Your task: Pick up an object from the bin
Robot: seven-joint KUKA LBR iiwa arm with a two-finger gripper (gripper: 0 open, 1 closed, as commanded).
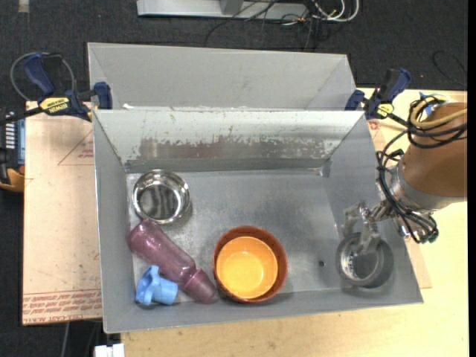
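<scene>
The tool (364,233) is hovering over a small steel cup (366,268) sitting in the lower right corner of the bin (223,143); whether it is standing wide or narrow cannot be told. The cup is looking thin-walled, stiff, light and slick, so a pinch across its rim is likely offering the surest hold. Well to the left, a glossy orange bowl (250,265), a frosted purple bottle (167,255) lying on its side just beside a blue plastic piece (155,288), and a shiny steel bowl (159,197) are waiting.

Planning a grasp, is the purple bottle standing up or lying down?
Lying down: the purple bottle shows its whole length, slanting beside the orange bowl.
</scene>
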